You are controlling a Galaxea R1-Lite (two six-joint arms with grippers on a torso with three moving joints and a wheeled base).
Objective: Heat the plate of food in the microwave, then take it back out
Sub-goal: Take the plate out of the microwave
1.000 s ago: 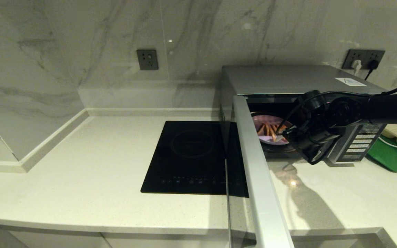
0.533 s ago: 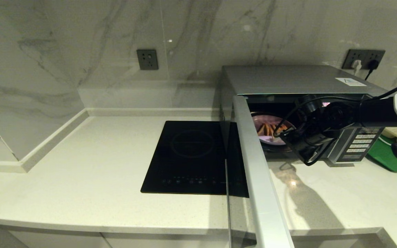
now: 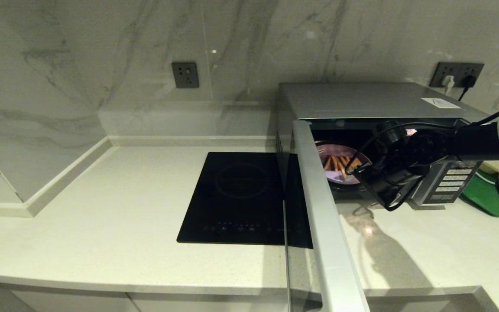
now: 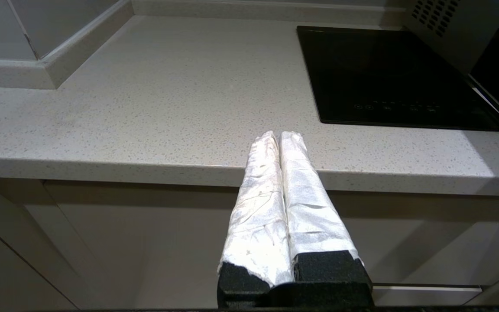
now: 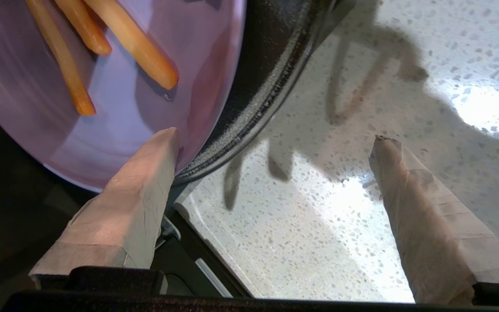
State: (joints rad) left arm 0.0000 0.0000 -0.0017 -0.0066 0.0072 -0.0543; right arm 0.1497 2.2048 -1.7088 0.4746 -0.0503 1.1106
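Note:
The microwave (image 3: 362, 97) stands at the back right with its door (image 3: 323, 208) swung wide open toward me. Inside, the pale lilac plate of food (image 3: 340, 167) with orange fries (image 5: 132, 43) rests on the dark turntable (image 5: 267, 78). My right gripper (image 3: 362, 171) is at the mouth of the cavity, open. In the right wrist view (image 5: 275, 136) one taped finger (image 5: 137, 195) lies over the plate's near rim (image 5: 115, 117), and the other hangs over the counter. My left gripper (image 4: 280, 134) is shut and empty, low in front of the counter edge, out of the head view.
A black induction cooktop (image 3: 243, 197) lies left of the open door. The button panel (image 3: 451, 180) is just behind my right wrist, and a green tray (image 3: 490, 195) sits at the far right. The speckled counter (image 3: 102, 216) stretches to the left.
My right arm has barely moved, its gripper staying open. The left arm has not moved.

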